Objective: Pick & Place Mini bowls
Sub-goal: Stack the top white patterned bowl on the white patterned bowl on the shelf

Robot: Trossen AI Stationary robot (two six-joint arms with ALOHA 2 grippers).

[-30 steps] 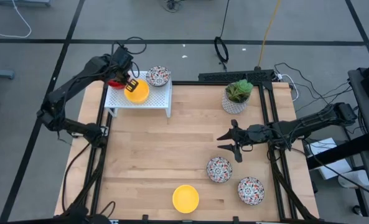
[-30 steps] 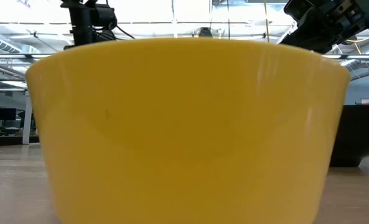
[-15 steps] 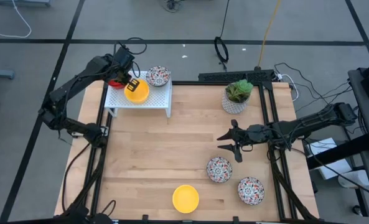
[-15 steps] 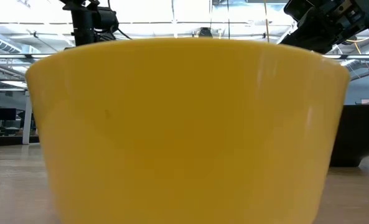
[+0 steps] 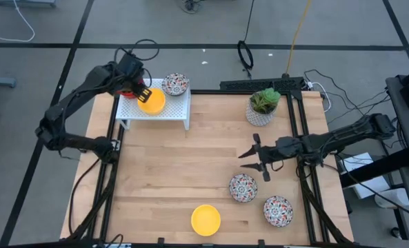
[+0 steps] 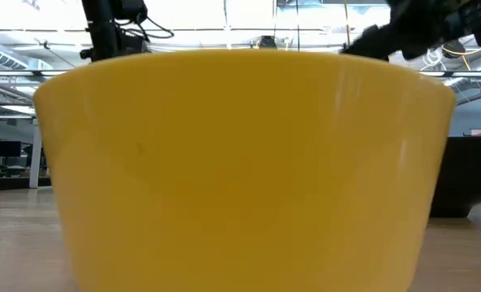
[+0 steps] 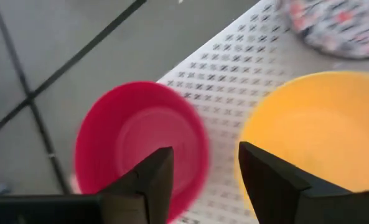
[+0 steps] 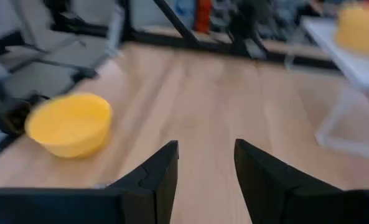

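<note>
On the white perforated rack (image 5: pixel 164 110) at the far left stand a yellow bowl (image 5: pixel 152 102), a speckled bowl (image 5: pixel 176 84) and a red bowl (image 5: pixel 126 89), which my left arm partly hides. My left gripper (image 5: pixel 141 90) hovers open over the rack; in its wrist view the gripper (image 7: pixel 203 180) has the red bowl (image 7: pixel 134 140) on one side and the yellow bowl (image 7: pixel 318 134) on the other. My right gripper (image 5: pixel 252 160) hangs open over the table's right half. On the table rest two speckled bowls (image 5: pixel 243 187) (image 5: pixel 278 210) and a yellow bowl (image 5: pixel 205 219).
A white pot with a green plant (image 5: pixel 263 105) stands at the far right of the table. The near yellow bowl (image 6: pixel 240 162) fills the low view. Bare wood (image 5: pixel 170 172) lies between the rack and the near bowls. Cables run along the floor past the far edge.
My left gripper has opened and let go of the yellow bowl, which stays on the rack next to the red bowl. The gripper has drawn back a little toward the far left. My right gripper has shifted slightly above the table's right half.
</note>
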